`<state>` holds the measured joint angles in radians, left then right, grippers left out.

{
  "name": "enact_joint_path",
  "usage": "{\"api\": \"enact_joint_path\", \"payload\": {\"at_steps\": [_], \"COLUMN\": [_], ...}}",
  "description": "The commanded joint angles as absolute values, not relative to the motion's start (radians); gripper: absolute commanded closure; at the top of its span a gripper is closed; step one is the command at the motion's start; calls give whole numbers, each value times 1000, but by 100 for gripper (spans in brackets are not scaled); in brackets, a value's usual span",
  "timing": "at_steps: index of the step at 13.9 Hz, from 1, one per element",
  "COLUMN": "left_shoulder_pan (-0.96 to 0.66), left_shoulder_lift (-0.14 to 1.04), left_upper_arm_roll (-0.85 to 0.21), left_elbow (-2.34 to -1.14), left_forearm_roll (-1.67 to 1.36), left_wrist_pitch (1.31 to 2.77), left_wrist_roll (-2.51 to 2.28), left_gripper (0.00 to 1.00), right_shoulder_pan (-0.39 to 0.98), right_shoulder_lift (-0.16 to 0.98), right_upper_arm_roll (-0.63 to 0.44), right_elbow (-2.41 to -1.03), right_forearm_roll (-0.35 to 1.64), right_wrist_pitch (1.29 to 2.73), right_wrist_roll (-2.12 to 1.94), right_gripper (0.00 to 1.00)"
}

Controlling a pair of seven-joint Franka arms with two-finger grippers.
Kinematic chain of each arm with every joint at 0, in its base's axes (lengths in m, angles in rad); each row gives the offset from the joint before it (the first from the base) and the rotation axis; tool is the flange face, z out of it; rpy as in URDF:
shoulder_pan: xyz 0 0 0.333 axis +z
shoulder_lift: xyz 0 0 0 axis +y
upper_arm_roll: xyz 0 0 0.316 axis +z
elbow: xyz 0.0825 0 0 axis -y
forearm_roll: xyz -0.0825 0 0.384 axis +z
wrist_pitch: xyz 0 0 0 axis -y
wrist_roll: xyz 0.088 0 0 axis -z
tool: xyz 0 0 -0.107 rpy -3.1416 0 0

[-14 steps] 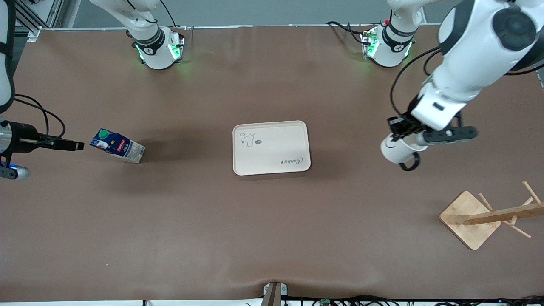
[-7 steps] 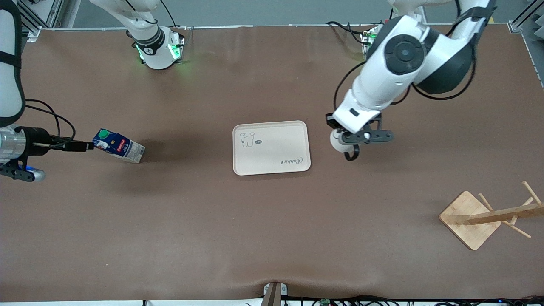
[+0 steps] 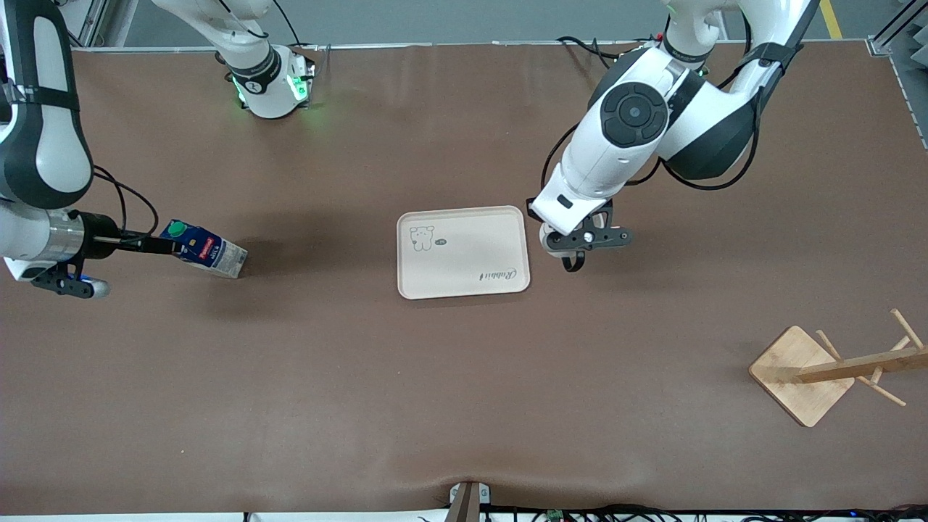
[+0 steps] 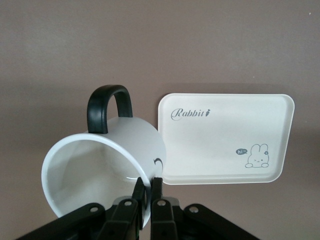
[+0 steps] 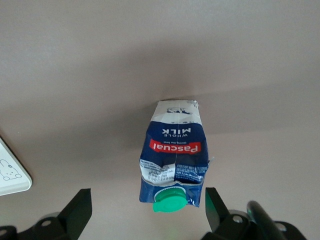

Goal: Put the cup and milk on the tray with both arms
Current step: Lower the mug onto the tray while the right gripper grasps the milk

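Although neither item sits on the tray yet, the front view shows both arms at work: the left gripper hangs just beside the tray's edge at the left arm's end, carrying the cup, while the right gripper reaches the milk carton, which stands on the table well apart from the tray toward the right arm's end.

In the left wrist view, the fingers pinch the cup's rim, its handle away from the fingers.

In the right wrist view, the fingers stand spread either side of the milk carton, not gripping.

Both placements remain; the cup seems closest to done.
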<state>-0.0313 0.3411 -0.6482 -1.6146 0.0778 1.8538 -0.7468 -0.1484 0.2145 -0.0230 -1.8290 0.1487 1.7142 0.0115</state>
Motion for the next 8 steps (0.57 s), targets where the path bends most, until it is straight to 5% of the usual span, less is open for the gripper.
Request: {"api": "enact_joint_path", "payload": {"at_steps": [1, 3, 8], "left_shoulder_pan": [-73, -113, -167], "left_shoulder_lift": [400, 435, 509], "left_upper_arm_roll": [-646, -643, -643], "left_elbow": [-1530, -1497, -1493], "left_forearm_roll": [145, 170, 235], "left_wrist_pitch": [1825, 1825, 1827], "left_wrist_roll": [-772, -817, -853], "left_gripper": [100, 100, 100], "right_shoulder_pan": [-160, -158, -166], "right_shoulder_lift": [128, 68, 63], "right_upper_arm_roll": [-23, -23, -25], "right_elbow": [-1952, -2070, -2085], "right_forearm_roll": [130, 132, 130], "right_wrist_pitch": [1752, 1868, 1899], "right_wrist_roll": [11, 11, 26], "right_gripper": [0, 0, 0]}}
